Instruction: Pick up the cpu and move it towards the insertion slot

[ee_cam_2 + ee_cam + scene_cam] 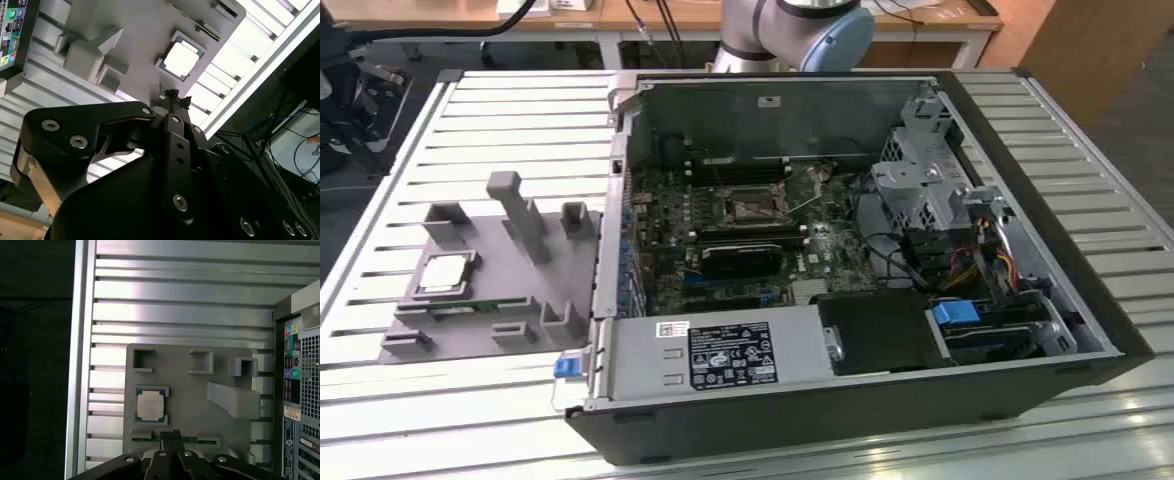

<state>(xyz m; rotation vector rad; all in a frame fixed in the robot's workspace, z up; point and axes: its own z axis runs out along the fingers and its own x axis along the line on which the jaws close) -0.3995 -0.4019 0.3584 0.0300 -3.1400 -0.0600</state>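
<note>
Hangs above the grey fixture with the gripper pinched narrow, fingertips together and nothing between them in both wrist views; grips no part; looks down in the first wrist view on the cpu, flat and silver face up in a square recess of the fixture, near the gripper tips but apart from them; not yet picked up; catches, in the second wrist view, the same cpu bright beyond the gripper, with raised grey blocks of the fixture beside it; finds, in the exterior view, the cpu on the fixture at the exterior view's left, on the slatted table, just beside the open case; finds the slot inside that case on the motherboard, silver frame round a dark centre, well apart from the cpu; shows the arm as a grey and blue joint at the table's far edge, behind the case.
</note>
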